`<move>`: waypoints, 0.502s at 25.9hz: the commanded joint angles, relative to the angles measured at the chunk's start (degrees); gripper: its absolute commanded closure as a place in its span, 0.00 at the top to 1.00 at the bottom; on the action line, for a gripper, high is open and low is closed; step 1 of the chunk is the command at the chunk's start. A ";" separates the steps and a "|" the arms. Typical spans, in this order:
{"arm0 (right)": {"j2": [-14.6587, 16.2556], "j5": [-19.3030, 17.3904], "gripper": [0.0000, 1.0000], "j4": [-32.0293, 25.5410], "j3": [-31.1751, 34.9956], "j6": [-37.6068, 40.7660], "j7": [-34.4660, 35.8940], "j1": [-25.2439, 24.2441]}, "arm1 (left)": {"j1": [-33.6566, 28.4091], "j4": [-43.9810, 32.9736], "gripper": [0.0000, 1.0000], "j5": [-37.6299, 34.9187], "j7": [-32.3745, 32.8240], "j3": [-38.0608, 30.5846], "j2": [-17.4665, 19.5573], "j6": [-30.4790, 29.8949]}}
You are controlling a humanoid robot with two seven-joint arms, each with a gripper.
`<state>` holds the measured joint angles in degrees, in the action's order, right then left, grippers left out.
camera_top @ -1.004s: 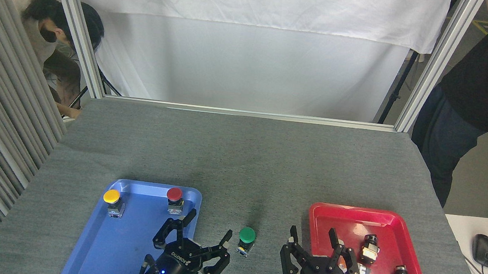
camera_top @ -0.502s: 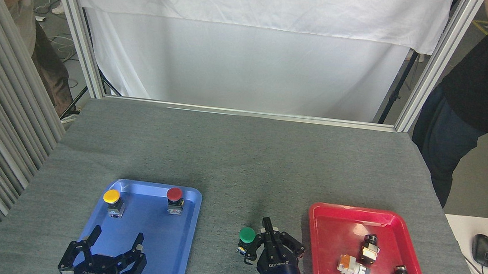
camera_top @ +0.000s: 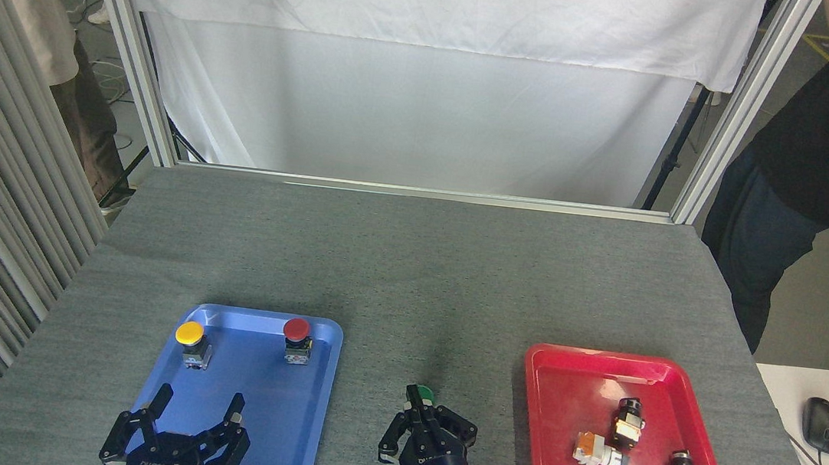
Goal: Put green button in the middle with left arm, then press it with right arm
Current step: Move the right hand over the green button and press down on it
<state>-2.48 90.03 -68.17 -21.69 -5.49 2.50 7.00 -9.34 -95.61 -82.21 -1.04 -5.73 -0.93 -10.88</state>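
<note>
1. Green button: small and, by its build, light and rigid. A press ought to land square on the cap, since an off-centre push could tip it. To carry it, grip the boxy base.
2. Appearance: only a sliver of dark-green cap shows; the base is hidden.
3. Location: on the bare grey worktop between the blue tray and the red tray.
4. Right claw: fingers drawn together, tips over the cap, gripping nothing; contact cannot be confirmed.
5. Left claw: fingers spread, empty, over the blue tray.
</note>
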 commanded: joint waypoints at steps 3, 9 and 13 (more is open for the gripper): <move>-0.33 -0.21 0.00 2.43 -0.37 -0.58 0.23 0.30 | -0.06 -0.10 0.99 -0.06 -0.10 -0.07 0.05 -0.11; -0.24 -0.38 0.00 3.66 -0.54 -1.10 0.23 0.30 | -0.15 -0.10 0.99 -0.06 -0.02 -0.07 0.05 -0.11; -0.33 -0.56 0.00 3.13 -0.63 -2.69 0.49 0.30 | -0.06 -0.19 0.99 -0.06 -0.02 -0.07 -0.04 0.60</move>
<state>-2.79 89.56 -64.72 -22.27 -7.12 4.08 7.33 -9.42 -95.75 -82.27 -1.13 -5.80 -0.94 -10.78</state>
